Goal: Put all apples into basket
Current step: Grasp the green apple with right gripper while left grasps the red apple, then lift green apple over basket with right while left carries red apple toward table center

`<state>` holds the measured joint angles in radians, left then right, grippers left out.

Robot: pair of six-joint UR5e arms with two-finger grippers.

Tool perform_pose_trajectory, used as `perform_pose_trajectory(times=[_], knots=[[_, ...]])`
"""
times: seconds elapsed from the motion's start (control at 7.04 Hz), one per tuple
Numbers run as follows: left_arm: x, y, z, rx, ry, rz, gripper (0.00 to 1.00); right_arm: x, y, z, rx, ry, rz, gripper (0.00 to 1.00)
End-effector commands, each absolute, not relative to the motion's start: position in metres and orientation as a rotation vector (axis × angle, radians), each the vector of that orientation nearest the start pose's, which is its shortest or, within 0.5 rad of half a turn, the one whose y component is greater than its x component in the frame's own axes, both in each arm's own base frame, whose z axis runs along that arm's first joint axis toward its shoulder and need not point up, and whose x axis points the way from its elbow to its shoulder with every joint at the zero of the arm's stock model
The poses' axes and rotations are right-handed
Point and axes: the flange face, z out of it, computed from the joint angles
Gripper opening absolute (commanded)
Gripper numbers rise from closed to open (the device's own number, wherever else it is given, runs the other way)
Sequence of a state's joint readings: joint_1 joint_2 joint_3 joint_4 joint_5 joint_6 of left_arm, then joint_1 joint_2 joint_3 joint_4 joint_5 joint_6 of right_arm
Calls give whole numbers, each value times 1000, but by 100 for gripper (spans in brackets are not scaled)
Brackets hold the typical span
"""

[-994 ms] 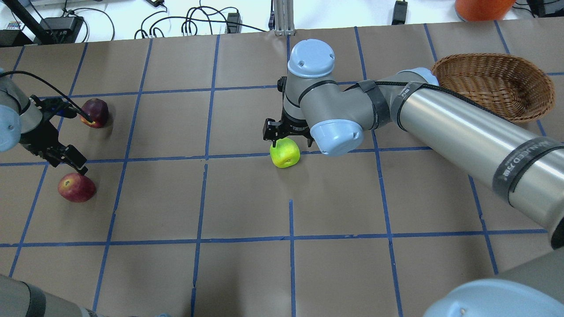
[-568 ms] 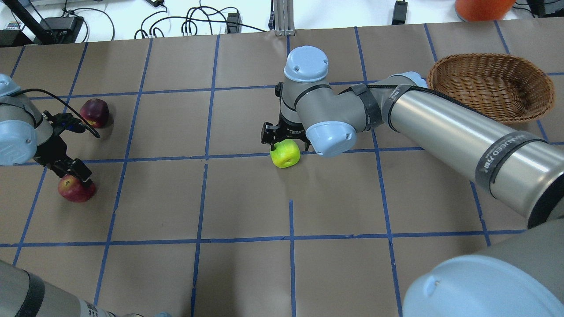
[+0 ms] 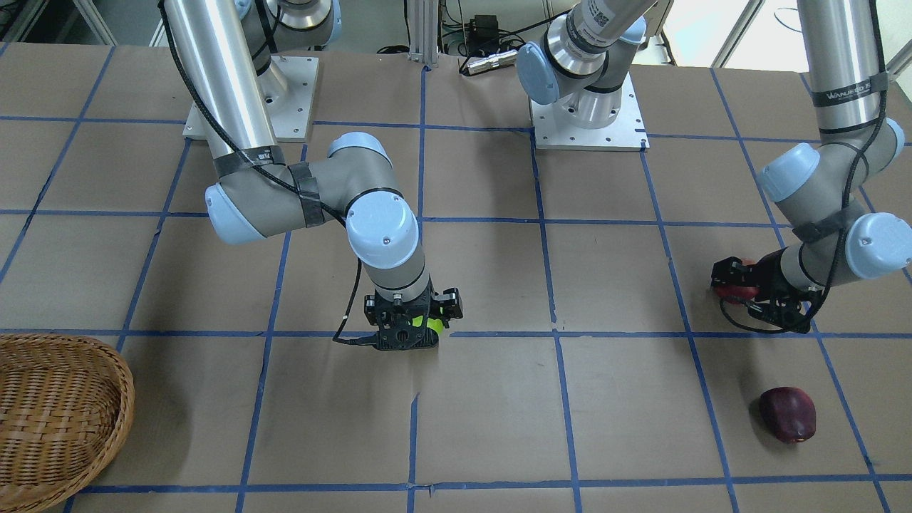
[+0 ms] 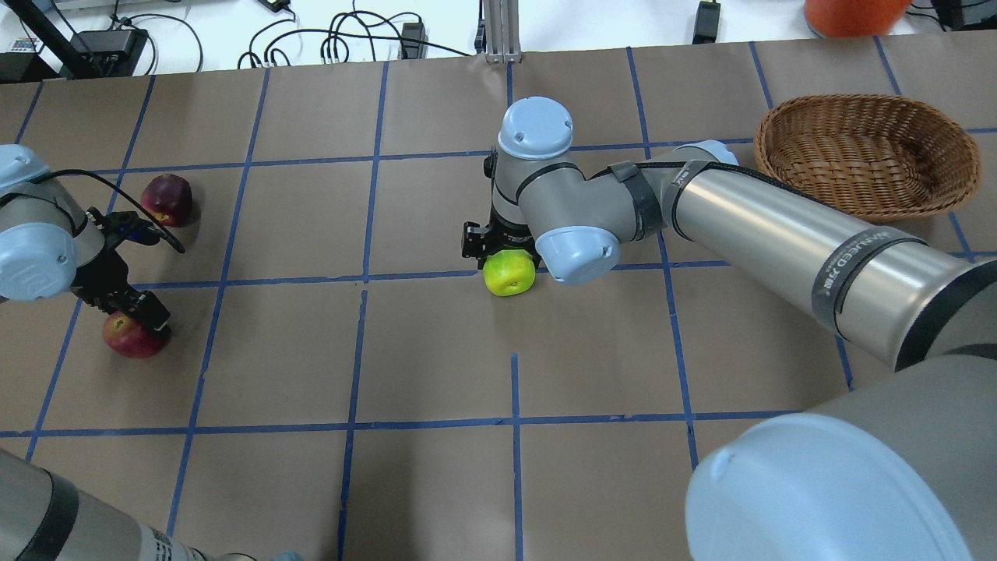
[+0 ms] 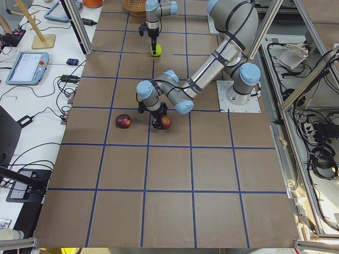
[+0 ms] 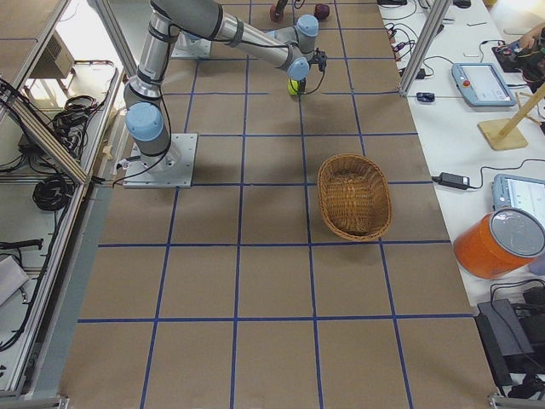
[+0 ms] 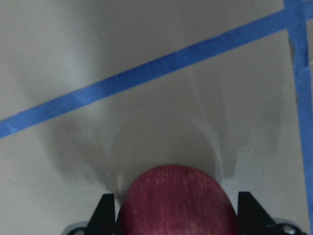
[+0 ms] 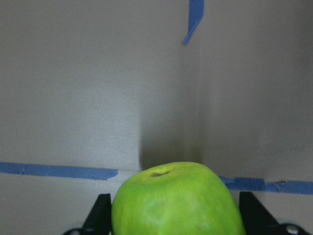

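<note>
The yellow-green apple (image 4: 510,274) lies on the table at the centre. My right gripper (image 4: 504,253) is down over it, and in the right wrist view the apple (image 8: 176,200) sits between the spread fingers (image 8: 101,215). The red apple (image 4: 128,339) lies at the left. My left gripper (image 4: 131,318) is lowered onto it, open, and the apple (image 7: 178,203) fills the gap between the fingers (image 7: 106,215). The dark maroon apple (image 4: 166,199) lies free, farther back on the left. The wicker basket (image 4: 868,156) stands empty at the far right.
Blue tape lines grid the brown table cover. An orange container (image 4: 853,15) and cables lie past the far edge. The arm base plates (image 3: 588,114) are bolted at the robot's side of the table. My right arm's forearm (image 4: 779,234) stretches between the basket and the green apple.
Both grippers have come down. The left one moved from between the two red apples onto the red one. The right one sank lower around the green apple.
</note>
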<state>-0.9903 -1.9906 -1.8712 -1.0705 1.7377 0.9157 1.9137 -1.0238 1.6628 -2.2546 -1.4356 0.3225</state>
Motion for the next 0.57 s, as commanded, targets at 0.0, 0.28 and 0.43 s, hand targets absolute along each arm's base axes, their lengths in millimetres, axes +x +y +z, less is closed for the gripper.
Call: perform_pose_trajectory(times=[0.0,0.28,0.43], knots=[[194,-527,189,536,3077,404,14,337,-561,237,-8,2986,-85,0],[139,-564,229,350,3095,323,14,230,-589,314,201,3086,-104,0],[101,-577,245,240,3095,326,14,144,-616,341,270,3117,-83,0]])
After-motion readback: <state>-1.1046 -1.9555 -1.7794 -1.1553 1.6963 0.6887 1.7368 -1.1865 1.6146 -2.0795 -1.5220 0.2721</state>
